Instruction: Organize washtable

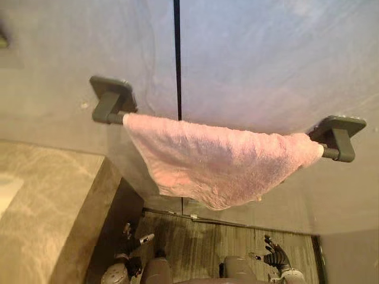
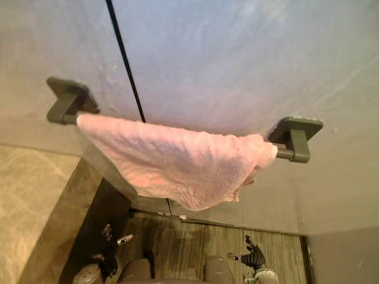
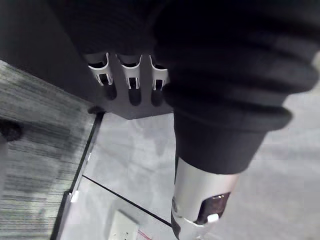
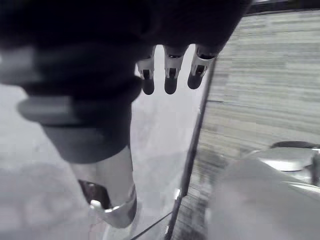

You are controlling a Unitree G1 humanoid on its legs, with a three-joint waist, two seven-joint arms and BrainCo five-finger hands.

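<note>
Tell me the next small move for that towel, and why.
Probably lift the right robot hand toward the towel's bunched end by the right bracket to spread it. The towel hangs crooked on the bar, sagging to a point, while that hand and the left robot hand hang low, open and empty.

Grey wall (image 1: 266, 59), dark seam (image 1: 177, 59); marble counter (image 1: 41, 201) left; streaked floor (image 1: 195, 242) below.

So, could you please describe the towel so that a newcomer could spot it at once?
Look at the grey wall beside the marble counter, where a dark towel bar is fixed on two brackets. The towel hangs over that bar, sagging to a point. It is the one pink, fluffy thing here.
</note>
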